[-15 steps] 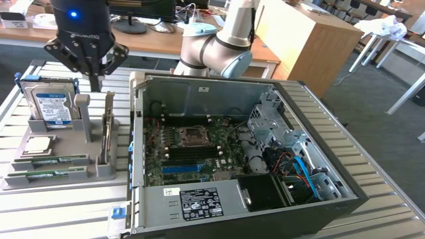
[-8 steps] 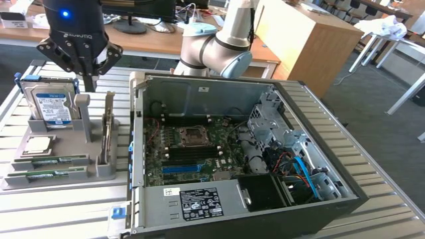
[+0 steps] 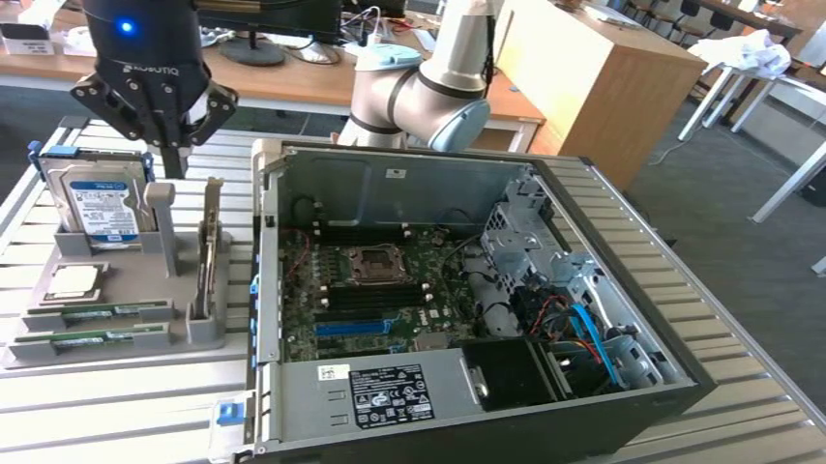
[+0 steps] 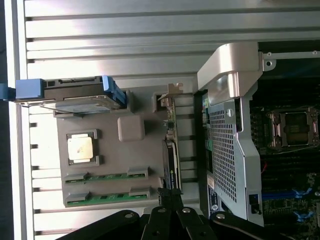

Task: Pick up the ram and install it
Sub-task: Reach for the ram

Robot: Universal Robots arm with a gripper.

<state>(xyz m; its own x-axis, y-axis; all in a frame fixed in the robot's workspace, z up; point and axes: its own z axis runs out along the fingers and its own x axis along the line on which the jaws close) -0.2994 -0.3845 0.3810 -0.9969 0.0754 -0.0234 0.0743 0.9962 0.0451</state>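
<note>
You had the end effector (image 3: 172, 164) (image 4: 170, 196) with its fingers pressed together, pinching nothing. It hung over the far part of the grey holder (image 3: 116, 358) (image 4: 107, 130), between the hard drive (image 3: 101, 198) (image 4: 75, 97) and the upright card (image 3: 211, 246) (image 4: 171, 145). In the wrist view the fingertips overlapped the card's end. You couldn't tell there whether they touched it. In the exterior view they sat clear above the holder.

The ram (image 3: 110, 311) (image 4: 107, 176) stood on its long edge in a slot at the holder's near end, with a second stick (image 3: 88, 338) (image 4: 107, 196) just beside it. Both were well apart from the fingers. Grey clips covered parts of each stick, so chips and labels were hard to make out. The processor (image 3: 73, 282) (image 4: 81, 148) sat between the sticks and the drive.

The end effector pointed straight down, its body cut off by the top edge of the exterior view. The arm's (image 3: 432, 92) elbow showed behind the open case (image 3: 387, 396) (image 4: 230, 150). The case stood on the slatted worktop (image 3: 130, 416) (image 4: 125, 30) at the exterior view's right of the holder.
</note>
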